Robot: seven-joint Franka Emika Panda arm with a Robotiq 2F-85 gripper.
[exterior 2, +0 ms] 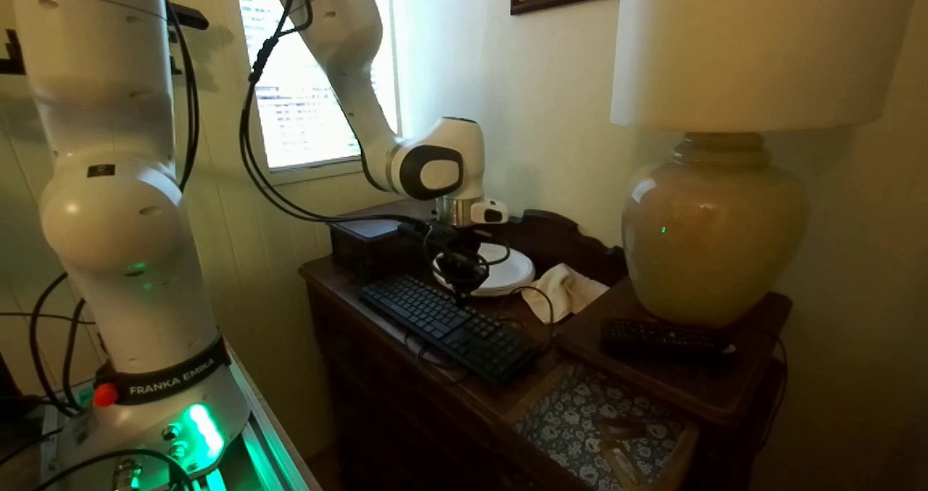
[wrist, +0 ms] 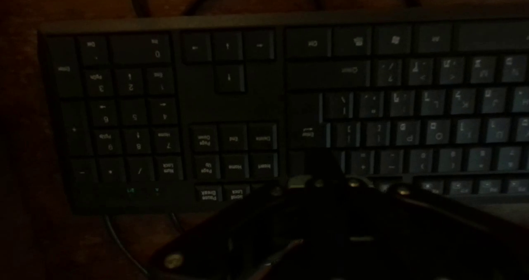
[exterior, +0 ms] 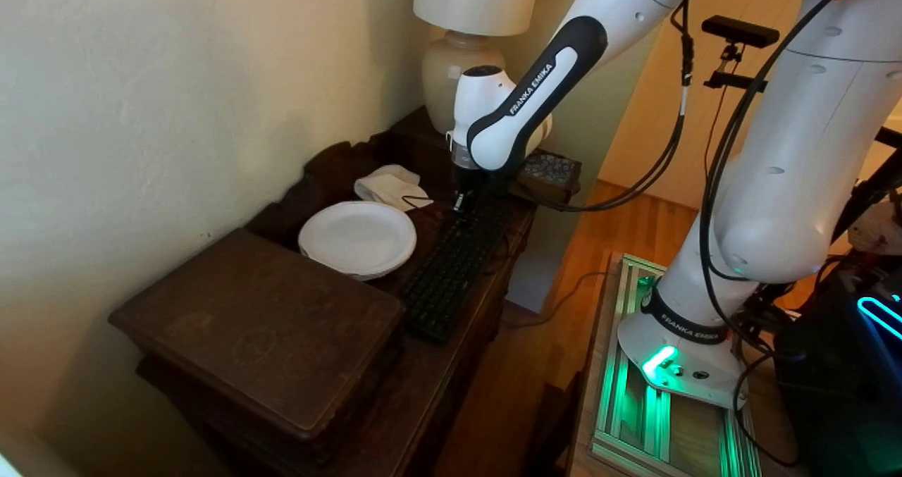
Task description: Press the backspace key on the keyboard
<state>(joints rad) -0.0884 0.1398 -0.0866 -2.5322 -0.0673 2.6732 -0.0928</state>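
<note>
The long black keyboard lies on the dark dresser top in both exterior views. The wrist view shows its number pad, arrow keys and main keys upside down. My gripper is shut, its dark fingertips together with nothing visible between them. In the wrist view the tips overlap the wide backspace key, just below the Enter key. They hide most of that key and its label. In the exterior views the gripper points down at the keyboard. I cannot tell whether the tips touch the key.
White plates and a cream cloth lie beside the keyboard, toward the wall. A brown wooden box stands at one end. A lamp and a remote are at the other, near an open drawer. Cables loop around the gripper.
</note>
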